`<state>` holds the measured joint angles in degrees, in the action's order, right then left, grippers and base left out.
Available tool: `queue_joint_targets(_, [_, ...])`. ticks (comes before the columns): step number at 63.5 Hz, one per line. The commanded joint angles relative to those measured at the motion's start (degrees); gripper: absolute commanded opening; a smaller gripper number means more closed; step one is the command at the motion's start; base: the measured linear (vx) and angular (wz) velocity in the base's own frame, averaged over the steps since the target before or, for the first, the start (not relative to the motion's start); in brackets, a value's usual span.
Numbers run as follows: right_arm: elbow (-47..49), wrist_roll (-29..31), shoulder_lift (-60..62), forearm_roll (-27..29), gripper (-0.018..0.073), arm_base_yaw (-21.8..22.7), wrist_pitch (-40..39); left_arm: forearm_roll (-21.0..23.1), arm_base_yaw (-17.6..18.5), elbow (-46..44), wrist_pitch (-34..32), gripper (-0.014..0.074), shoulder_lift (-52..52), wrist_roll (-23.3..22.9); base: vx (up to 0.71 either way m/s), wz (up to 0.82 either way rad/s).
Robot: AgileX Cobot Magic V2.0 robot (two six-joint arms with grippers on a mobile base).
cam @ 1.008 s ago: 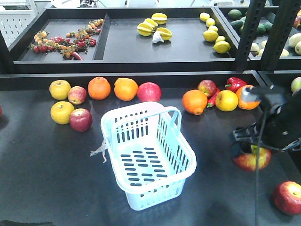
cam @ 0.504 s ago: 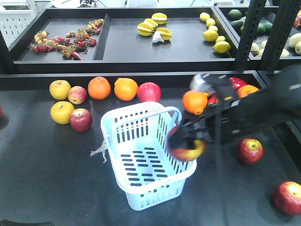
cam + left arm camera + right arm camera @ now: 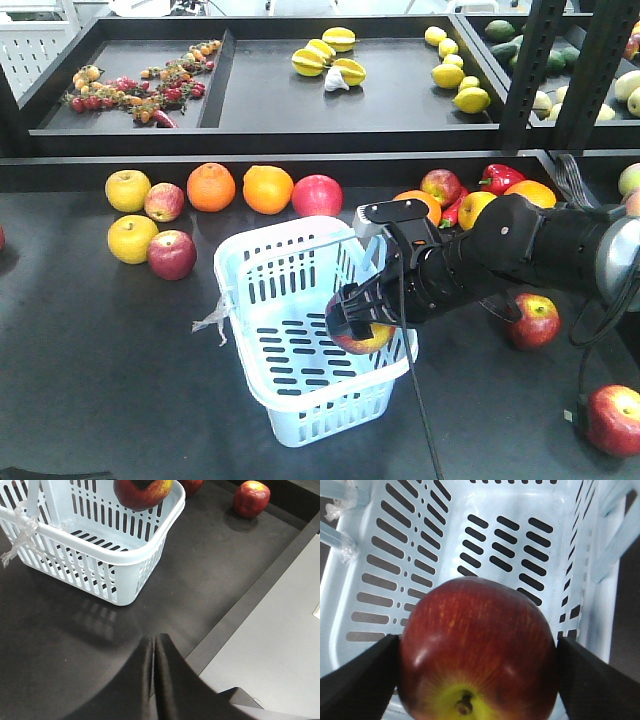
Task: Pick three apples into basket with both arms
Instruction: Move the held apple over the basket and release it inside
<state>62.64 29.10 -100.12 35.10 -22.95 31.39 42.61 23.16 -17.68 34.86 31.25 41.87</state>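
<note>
Right pincer (image 3: pixel 358 318) clamped on apple (image 3: pixel 477 640), held over the basket (image 3: pixel 330 418) by its near-right rim.
Yellow-ringed stem dimple sits at the lower edge of the right wrist view. Basket's long axis runs far-left to near-right on dark matte tabletop (image 3: pixel 100 380). Left pincer (image 3: pixel 154 672) pressed together, empty, above tabletop. Black fruit trays (image 3: pixel 260 100) behind.

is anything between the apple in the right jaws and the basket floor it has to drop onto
Nothing visible. The apple hangs over the open top of the basket, and the slotted floor beneath it is bare.
</note>
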Motion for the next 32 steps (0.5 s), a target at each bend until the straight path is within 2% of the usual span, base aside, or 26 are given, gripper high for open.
queue_joint_targets(1, [1.62,1.03,2.55,1.50,0.0605,0.04,-1.86,1.89,0.22,-1.52,-2.46,-0.0008,0.31,-0.49,0.00,0.00])
queue_joint_targets(5, [1.62,0.96,2.55,1.50,0.0697,0.04,-1.64,1.89,0.22,-1.52,-2.46,-0.0008,0.31,-0.49,0.00,0.00])
queue_joint_targets(8, [1.62,1.54,2.55,1.36,0.0730,0.04,-1.12,1.89,0.22,-1.52,-2.46,-0.0008,0.31,-0.49,0.00,0.00])
queue_joint_targets(22, [1.62,3.64,2.55,1.36,0.0705,0.04,-0.13,1.89,0.22,-1.52,-2.46,-0.0008,0.31,-0.49,0.00,0.00])
queue_joint_targets(32, [1.62,3.15,4.42,1.36,0.0610,0.10,2.69,1.89,0.22,-1.52,-2.46,-0.0008,0.31,-0.49,0.00,0.00])
